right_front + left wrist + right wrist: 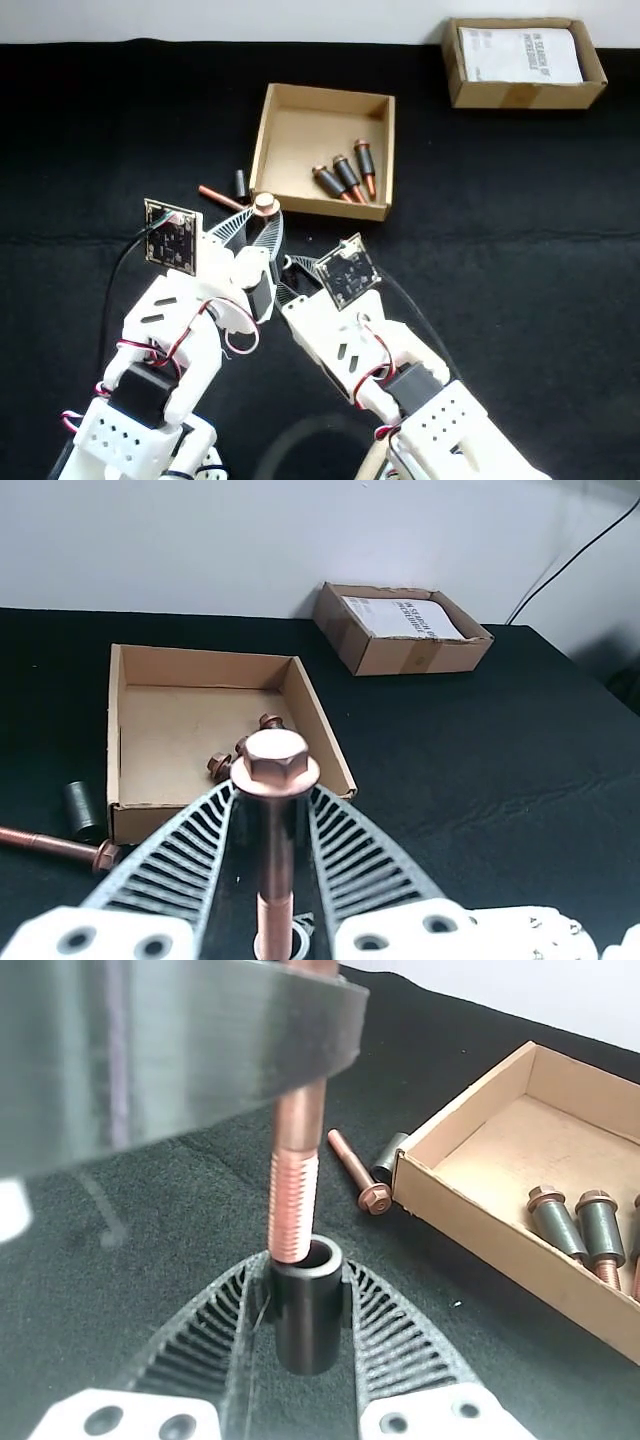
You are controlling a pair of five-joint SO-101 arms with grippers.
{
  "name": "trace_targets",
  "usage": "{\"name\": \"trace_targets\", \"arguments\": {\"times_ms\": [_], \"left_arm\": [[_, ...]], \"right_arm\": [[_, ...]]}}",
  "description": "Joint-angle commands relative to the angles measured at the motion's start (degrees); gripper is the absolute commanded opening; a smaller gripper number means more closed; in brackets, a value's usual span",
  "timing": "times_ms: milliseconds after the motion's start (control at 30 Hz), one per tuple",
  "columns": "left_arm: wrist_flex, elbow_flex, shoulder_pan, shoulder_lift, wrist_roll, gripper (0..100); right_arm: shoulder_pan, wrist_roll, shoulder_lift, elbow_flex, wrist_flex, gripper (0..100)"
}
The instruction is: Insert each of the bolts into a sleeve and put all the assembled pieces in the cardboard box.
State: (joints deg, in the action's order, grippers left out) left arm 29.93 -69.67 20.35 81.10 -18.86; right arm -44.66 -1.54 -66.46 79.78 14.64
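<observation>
- The left gripper [270, 798] is clamped on a copper bolt [275, 765], held upright with its head on top.
- The right gripper [306, 1265] is closed around a dark sleeve [308, 1315], upright beneath it. The threaded tip sits at the sleeve's mouth (whether it is inside is hard to tell).
- The cardboard box [262, 140], toward the far edge of the table [500, 260], holds three assembled pieces [345, 175].
- A loose bolt [220, 196] and a loose sleeve [241, 183] lie just outside the box's left wall.

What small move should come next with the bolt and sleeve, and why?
Probably nudge the bolt in the left gripper sideways to centre it over the sleeve, held upright in the right gripper, before lowering. In the right wrist view the threaded tip sits at the sleeve's rim, off-centre from the bore and not yet inside.
</observation>
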Motion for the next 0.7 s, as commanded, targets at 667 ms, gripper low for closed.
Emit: {"name": "trace_targets", "arguments": {"times_ms": [667], "left_arm": [[-3.6,2.07,2.59,-7.25,-0.79,1]], "right_arm": [[1.1,-3.78,-1.89,-1.01,-1.01,0.8]]}}
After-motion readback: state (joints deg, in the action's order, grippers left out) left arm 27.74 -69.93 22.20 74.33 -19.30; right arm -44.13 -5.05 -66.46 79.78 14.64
